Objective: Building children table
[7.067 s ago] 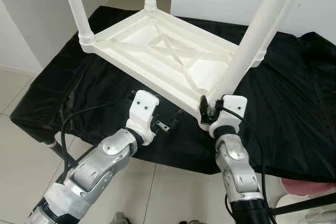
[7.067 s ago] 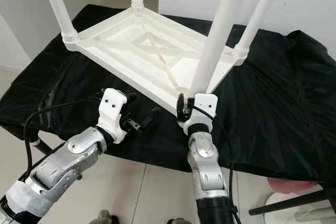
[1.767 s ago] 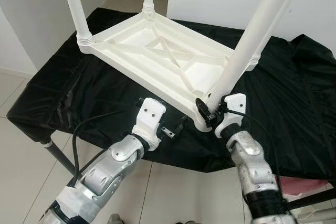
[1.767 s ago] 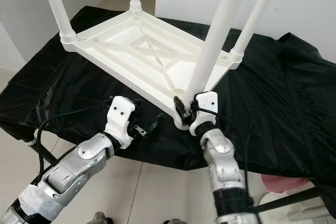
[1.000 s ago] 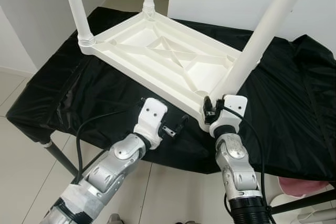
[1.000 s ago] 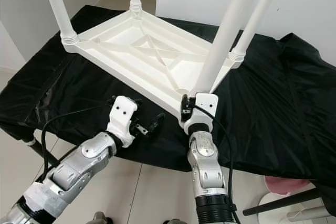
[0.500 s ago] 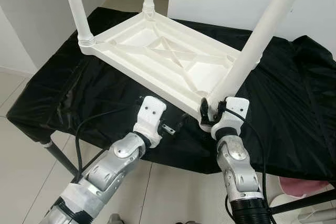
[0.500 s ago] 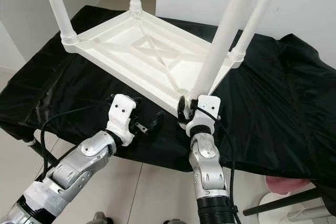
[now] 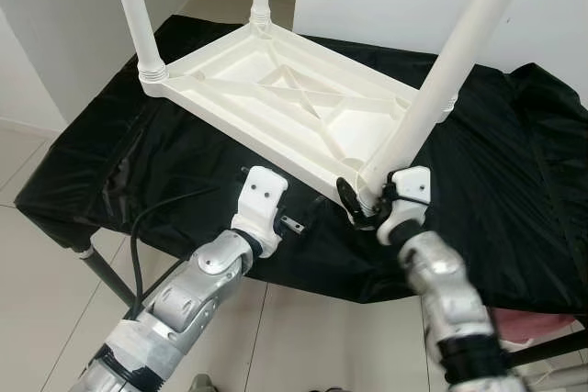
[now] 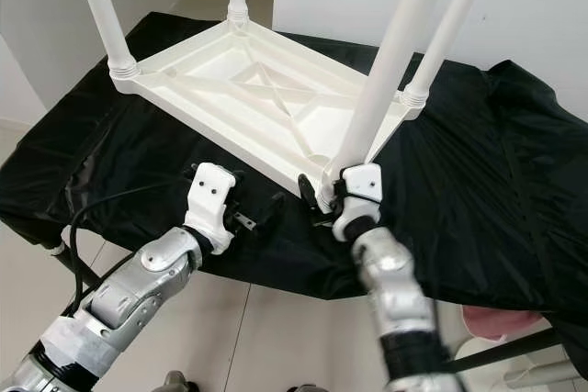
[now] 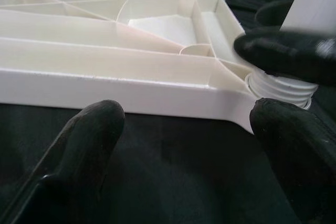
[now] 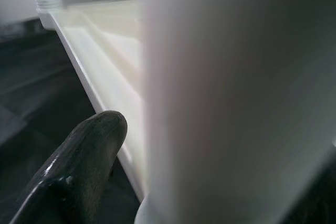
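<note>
Basically, white children's table lies upside down on black cloth, legs up. Right gripper is open around the base of the near-right leg at its corner socket. Left gripper hovers just beside the table's near edge, fingers spread apart, holding nothing, over the cloth.

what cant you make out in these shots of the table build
- Tops of the four white legs: cut off by the upper edge in both eye views.
- Right gripper at the near leg's base: one finger is hidden behind the leg; the right wrist view is blurred.
- Thread in the near corner socket: covered by a black finger in the left wrist view.
- Top face of the upside-down white table: pressed against the black cloth.
</note>
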Tool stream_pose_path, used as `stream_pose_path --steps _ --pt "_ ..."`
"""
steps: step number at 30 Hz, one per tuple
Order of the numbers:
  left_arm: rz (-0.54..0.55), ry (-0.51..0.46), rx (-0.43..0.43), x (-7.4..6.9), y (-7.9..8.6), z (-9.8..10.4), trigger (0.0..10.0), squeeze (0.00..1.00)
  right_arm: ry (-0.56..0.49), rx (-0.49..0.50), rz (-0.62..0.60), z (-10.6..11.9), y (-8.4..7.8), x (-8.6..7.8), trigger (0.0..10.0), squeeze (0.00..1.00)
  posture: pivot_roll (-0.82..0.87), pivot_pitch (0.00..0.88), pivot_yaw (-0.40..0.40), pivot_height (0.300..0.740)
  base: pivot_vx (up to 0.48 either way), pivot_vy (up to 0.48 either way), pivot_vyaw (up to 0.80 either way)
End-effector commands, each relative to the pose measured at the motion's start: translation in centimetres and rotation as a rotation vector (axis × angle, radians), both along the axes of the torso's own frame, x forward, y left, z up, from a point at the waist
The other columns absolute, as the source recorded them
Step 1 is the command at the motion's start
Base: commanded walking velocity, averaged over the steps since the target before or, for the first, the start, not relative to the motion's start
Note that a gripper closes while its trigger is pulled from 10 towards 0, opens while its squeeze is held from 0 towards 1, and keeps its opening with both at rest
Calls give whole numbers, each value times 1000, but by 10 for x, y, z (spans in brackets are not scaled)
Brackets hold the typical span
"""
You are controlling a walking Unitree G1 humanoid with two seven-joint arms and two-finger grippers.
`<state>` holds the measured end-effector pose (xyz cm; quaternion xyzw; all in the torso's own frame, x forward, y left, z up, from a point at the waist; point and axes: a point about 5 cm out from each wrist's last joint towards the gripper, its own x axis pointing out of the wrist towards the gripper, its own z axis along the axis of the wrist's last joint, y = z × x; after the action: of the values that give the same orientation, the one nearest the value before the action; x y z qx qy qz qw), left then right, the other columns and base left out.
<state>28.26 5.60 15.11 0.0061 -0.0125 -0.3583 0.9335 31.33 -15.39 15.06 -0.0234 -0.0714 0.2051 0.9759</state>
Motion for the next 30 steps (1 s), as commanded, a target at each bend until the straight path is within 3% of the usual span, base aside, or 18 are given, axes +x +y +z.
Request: stream_pose_path --steps 1,6,7,8,9,19,20,21,22,30 --pt "-201 17 19 -5 -8 -2 10000 0 20 -27 68 -6 3 -1 10000 0 10 62 -54 740 0 0 0" --pt "-202 13 -4 -3 -9 1 10000 0 38 -124 192 -9 1 0 10000 0 6 60 -61 740 0 0 0" --pt "-200 11 -9 -3 -10 2 10000 0 53 -130 219 -12 -1 1 2353 0 4 58 -63 740 0 0 0" --pt "-200 11 -9 -3 -10 2 10000 0 53 -130 219 -12 -1 1 2353 0 4 58 -63 740 0 0 0" --pt "-197 7 -11 -3 -11 2 10000 0 67 -132 249 -14 -3 0 0 0 4 58 -63 740 0 0 0" --pt "-190 12 -4 -3 -10 1 10000 0 89 -123 259 -22 -11 -2 0 0 5 50 -61 740 0 0 0" --pt "-189 8 2 -2 -9 1 10000 0 89 -115 244 -23 -11 -2 4824 0 4 45 -55 740 0 0 0" --pt "-189 8 2 -2 -9 1 10000 0 89 -115 244 -23 -11 -2 4824 0 4 45 -55 740 0 0 0" --pt "-188 7 3 -1 -9 1 10000 0 88 -113 238 -23 -11 -2 10000 0 4 45 -55 740 0 0 0" --pt "-198 -40 36 -1 -8 -2 10000 0 102 -16 126 -26 -3 -1 10000 0 -3 36 -46 740 0 0 0"
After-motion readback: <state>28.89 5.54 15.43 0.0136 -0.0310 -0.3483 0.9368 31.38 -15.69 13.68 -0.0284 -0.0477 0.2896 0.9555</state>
